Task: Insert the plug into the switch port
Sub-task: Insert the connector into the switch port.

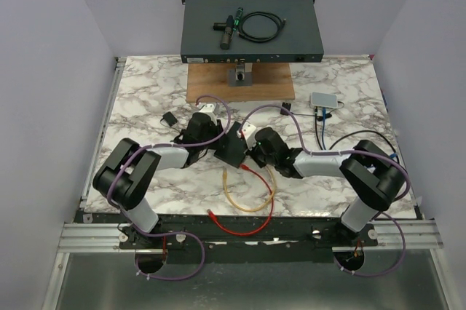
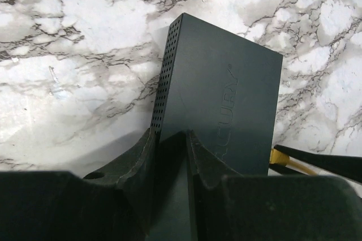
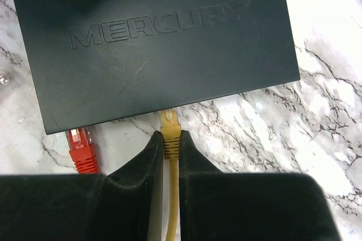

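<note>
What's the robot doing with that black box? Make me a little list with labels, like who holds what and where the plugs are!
left gripper: shut on the black switch
right gripper: shut on the yellow plug
yellow plug: tip at the switch's near edge; how far in, cannot tell
red plug: beside the yellow one, at the same edge, no gripper on it
table: white marble pattern
task: not clearly finished

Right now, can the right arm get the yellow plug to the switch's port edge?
Probably yes: the yellow plug in its fingers points at the switch edge, nothing between, and the red plug sits off to the side.
</note>
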{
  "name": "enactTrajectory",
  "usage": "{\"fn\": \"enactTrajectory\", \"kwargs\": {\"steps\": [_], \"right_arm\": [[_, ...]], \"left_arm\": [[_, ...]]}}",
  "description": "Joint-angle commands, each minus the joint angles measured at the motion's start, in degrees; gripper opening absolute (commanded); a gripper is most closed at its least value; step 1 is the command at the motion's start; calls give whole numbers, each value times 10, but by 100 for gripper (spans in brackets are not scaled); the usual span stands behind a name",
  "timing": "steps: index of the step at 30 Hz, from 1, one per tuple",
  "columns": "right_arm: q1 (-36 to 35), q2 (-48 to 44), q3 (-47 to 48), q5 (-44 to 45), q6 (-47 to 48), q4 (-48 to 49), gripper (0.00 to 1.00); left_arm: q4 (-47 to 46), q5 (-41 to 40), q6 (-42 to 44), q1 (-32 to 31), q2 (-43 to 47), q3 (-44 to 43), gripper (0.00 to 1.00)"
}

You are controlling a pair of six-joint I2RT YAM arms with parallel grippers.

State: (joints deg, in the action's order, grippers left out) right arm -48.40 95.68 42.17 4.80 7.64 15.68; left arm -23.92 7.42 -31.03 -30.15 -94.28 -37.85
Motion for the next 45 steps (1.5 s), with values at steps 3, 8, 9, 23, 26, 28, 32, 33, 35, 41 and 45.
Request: {"fn": "enactTrajectory", "kwargs": {"steps": [3,8,9,23,26,28,32,33,35,41,45], "right_arm": [[-3,-44,65,-83,18,181,1],[-3,-67,29,-105,7,138,1],[-3,-75,15,-107,2,136,1],[-3,-160,-104,-155,-14,75,1],[-3,-167,-122,-148,-24,83,1],[-3,-171,-130,-141,-30,86,1],[-3,-172,-140,-119,-42,87,1],[-3,-173,-141,-113,-45,88,1],[-3,-173,-141,-101,-47,88,1],[-3,-162,-123,-58,-68,105,1],[-3,-132,-97,-35,-62,106,1]], "left_arm": [[78,223,-49,-88,6,30,19],[88,212,-42,-88,29,30,19],[90,211,-41,-88,33,30,19],[139,158,-38,-87,60,11,22],[159,119,-48,-87,80,10,28],[169,94,-54,-86,91,12,33],[202,35,-69,-86,117,12,45],[209,24,-73,-85,125,12,48],[214,6,-81,-86,144,14,50],[248,-57,-104,-85,209,18,57],[290,-119,-111,-85,258,19,62]]}}
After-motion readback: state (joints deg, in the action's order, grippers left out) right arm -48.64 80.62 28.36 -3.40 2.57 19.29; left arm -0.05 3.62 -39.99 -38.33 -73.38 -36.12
